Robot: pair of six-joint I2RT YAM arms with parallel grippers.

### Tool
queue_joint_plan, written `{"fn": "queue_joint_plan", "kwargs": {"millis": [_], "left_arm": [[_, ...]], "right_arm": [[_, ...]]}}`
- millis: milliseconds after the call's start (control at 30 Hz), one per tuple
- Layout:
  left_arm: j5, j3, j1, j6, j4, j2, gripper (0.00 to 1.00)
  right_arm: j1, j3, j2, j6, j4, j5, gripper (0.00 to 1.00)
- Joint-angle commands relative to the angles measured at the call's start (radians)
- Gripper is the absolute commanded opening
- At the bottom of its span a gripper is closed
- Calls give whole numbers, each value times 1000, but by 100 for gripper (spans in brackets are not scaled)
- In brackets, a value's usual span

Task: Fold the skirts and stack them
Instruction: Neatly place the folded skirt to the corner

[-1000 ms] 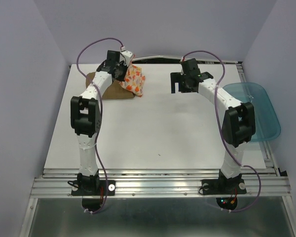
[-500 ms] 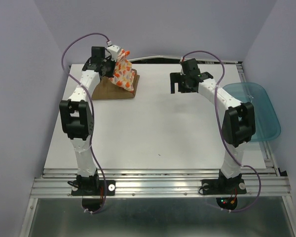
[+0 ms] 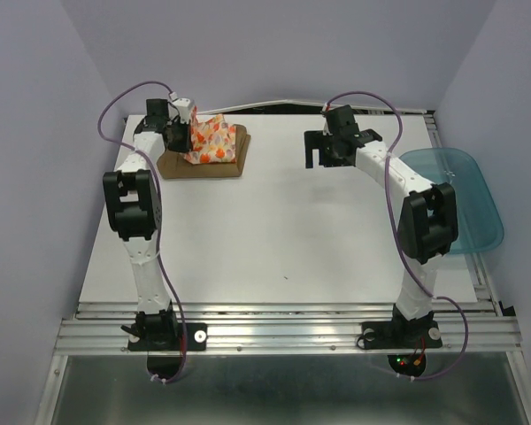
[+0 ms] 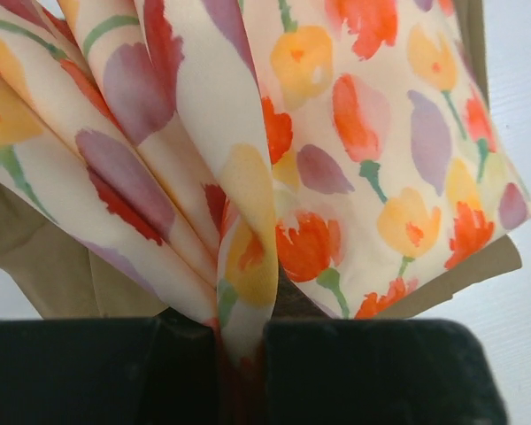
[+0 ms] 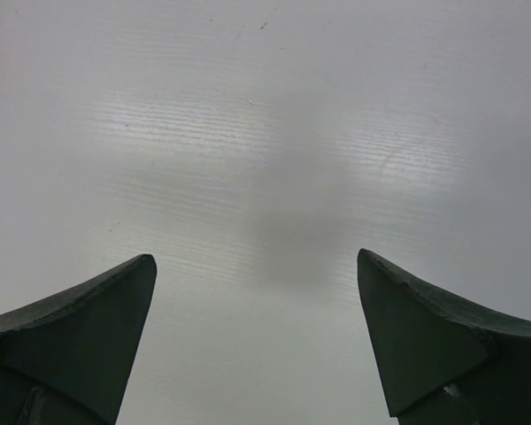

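A robotics lab test cell: plain lavender panels point(image 3: 35, 133) enclose a white worktop point(image 3: 283, 221), with the cabled left arm point(image 3: 133, 204) and right arm point(image 3: 425, 221) bolted to an aluminium rail point(image 3: 283, 335) at its edge.

Two skirts, one tub point(image 3: 471, 190), two arms, all on one tabletop point(image 3: 283, 230).
The skirts: one tan-brown skirt point(image 3: 228, 166) and one printed skirt point(image 3: 208, 142), cream with orange, red and purple shapes. The translucent teal tub is the only one. The left arm point(image 3: 133, 208) and right arm point(image 3: 425, 221) each end in one pincer, so the left pincer point(image 4: 239, 354) and right pincer point(image 5: 255, 258) make two.
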Motion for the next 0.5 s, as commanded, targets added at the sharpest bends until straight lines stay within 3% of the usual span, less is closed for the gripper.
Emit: {"fn": "queue_joint_plan", "kwargs": {"millis": [0,100,167,200,300,467], "left_arm": [[76,-6,56,-66,42,-5,9],[91,-15,76,-94,53,-5,10],[91,-13,85,-105,49,-5,16],[90,-13,88,-108,45,-11,31],[75,-22,99,-114,48,-26,54],[46,1,116,-91,16,-71,82]], "right_arm": [[0,19,-1,-7,22,-10,100],[0,18,1,-9,20,-10,100],[0,19,2,-10,19,-10,100],[0,21,2,-15,17,-9,100],[0,27,-1,-24,11,-7,100],[-9,30,-27,-45,10,10,100]]}}
